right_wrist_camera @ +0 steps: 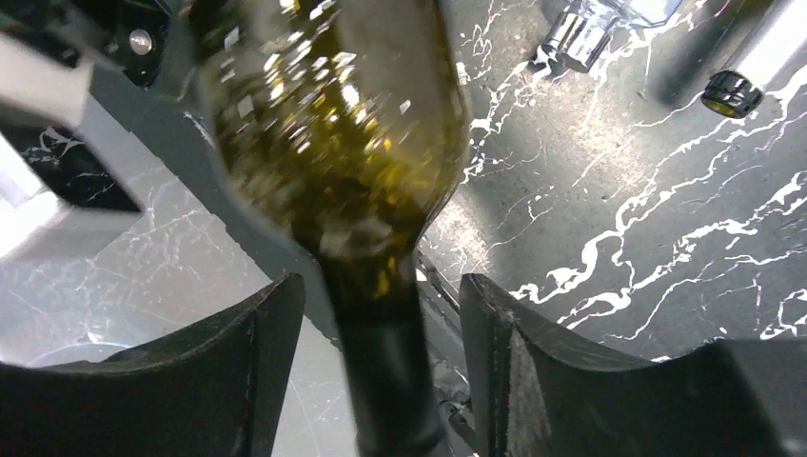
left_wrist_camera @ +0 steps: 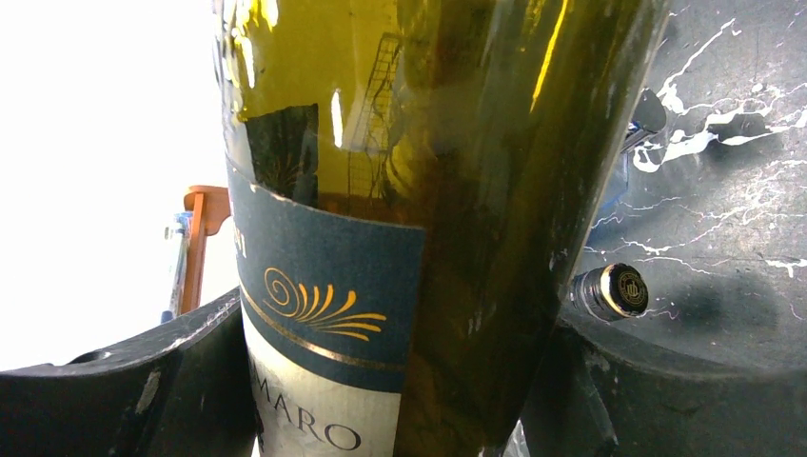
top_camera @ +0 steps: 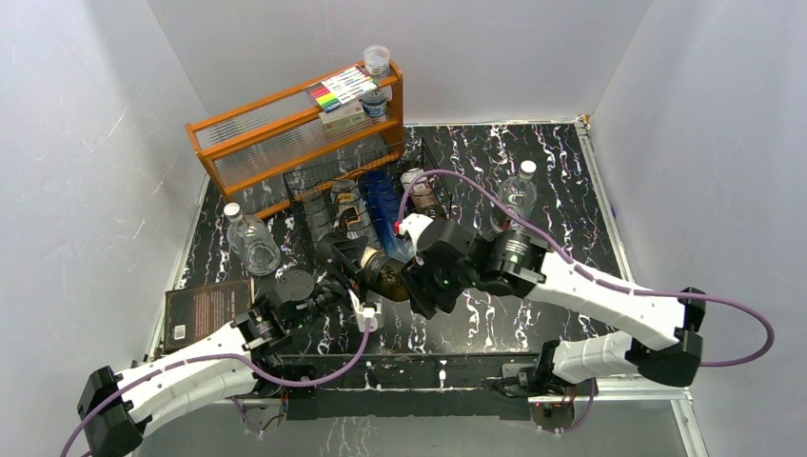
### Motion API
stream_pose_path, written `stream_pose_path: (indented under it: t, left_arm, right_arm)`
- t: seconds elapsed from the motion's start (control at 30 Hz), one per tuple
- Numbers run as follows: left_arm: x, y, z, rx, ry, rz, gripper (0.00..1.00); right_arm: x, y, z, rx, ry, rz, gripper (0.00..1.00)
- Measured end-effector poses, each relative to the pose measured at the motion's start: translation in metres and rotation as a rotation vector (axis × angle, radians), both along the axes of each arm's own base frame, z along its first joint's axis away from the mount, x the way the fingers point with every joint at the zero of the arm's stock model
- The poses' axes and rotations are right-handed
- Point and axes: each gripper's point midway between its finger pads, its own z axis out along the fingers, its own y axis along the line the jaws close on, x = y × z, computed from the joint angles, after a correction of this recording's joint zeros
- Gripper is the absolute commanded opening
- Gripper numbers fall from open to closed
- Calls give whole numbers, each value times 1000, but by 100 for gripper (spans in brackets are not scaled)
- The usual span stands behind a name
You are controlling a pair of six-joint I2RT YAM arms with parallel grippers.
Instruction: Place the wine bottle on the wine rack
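One wine bottle (top_camera: 387, 273) | left fingers (left_wrist_camera: 143, 381) clamp body | right fingers (right_wrist_camera: 224, 381) apart astride neck | wine rack (top_camera: 312, 202) near

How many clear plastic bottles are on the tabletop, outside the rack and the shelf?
2: the left clear bottle sits left of the wine rack, and the right clear bottle sits right of it. The arms may hide more.

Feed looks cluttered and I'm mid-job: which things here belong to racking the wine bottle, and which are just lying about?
In the job: wine bottle, wine rack, left gripper gripping the bottle's body, right gripper open around its neck.
Lying about: orange shelf, marker pack, left clear bottle, right clear bottle, book.
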Motion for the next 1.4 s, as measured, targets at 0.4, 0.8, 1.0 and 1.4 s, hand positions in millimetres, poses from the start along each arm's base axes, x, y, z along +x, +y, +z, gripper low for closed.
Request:
stream_pose_path:
  t: [0.4,0.8,1.0,1.4]
  left_arm:
    - [-2,1,-4,0,4,-7,0]
    - [-1,7,-14,1,60,29,0]
    - [0,8,-17,6,71,38,47]
    - [4,11,23,-176,29,78,98]
  right_arm:
    - [6,16,-21,-6,138,85,66]
    - [0,22,-34,-7,171,125,27]
    - [-2,23,-35,-7,174,135,0]
    - [24,12,-20,25,26,32,0]
